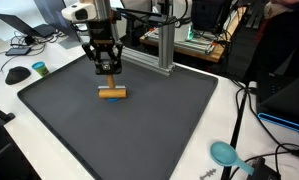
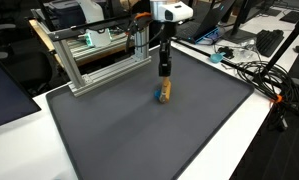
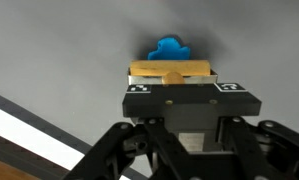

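Wooden roller (image 1: 112, 93), 1 piece, with a separate blue lump (image 3: 170, 46) on its far side in the wrist view: located near the middle of the dark grey mat (image 1: 169, 130) on the white worktop (image 1: 14, 150), directly beneath the end effector (image 1: 108, 77), with no sideways offset in both exterior views. Long axis: level, running across the wrist view. End effector: 1, pointing straight down, fingers closed on the roller's handle; whether the roller rests on the mat or hangs just clear cannot be told.

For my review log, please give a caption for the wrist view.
Gripper shut on a wooden roller's handle, a blue piece beyond it, over the grey mat.
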Motion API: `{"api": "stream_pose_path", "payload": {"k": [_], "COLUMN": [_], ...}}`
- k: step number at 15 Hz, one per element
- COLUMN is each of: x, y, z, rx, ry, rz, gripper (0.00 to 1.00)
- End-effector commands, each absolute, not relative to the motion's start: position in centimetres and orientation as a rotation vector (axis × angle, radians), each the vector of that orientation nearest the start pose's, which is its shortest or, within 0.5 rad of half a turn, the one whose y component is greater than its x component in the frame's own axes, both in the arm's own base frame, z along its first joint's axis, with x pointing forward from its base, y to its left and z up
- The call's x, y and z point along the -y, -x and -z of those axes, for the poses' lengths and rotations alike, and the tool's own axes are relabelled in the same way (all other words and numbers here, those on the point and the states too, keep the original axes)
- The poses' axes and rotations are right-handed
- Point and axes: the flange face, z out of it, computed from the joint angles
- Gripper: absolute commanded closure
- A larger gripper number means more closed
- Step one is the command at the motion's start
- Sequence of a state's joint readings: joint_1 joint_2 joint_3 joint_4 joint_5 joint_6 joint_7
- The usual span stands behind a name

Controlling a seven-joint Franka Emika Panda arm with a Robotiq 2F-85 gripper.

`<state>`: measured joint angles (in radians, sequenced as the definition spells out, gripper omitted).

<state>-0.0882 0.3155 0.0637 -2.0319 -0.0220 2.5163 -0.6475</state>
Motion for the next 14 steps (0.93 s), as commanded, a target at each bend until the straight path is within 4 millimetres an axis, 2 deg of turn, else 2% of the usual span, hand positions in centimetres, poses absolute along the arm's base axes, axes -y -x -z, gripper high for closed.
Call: {"api": "stream_pose_path", "payload": {"k": [1, 9, 14], "x": [1.6, 0.5, 0.8], "y": [-61.9, -62.0, -61.8], "z": [-29.3, -26.7, -26.2], "rx": [1.019, 1.091, 1.139], "ry": [2.995, 3.01, 3.006], "rz": [0.236, 0.098, 0.013], "gripper": [0.78, 0.78, 0.78]}}
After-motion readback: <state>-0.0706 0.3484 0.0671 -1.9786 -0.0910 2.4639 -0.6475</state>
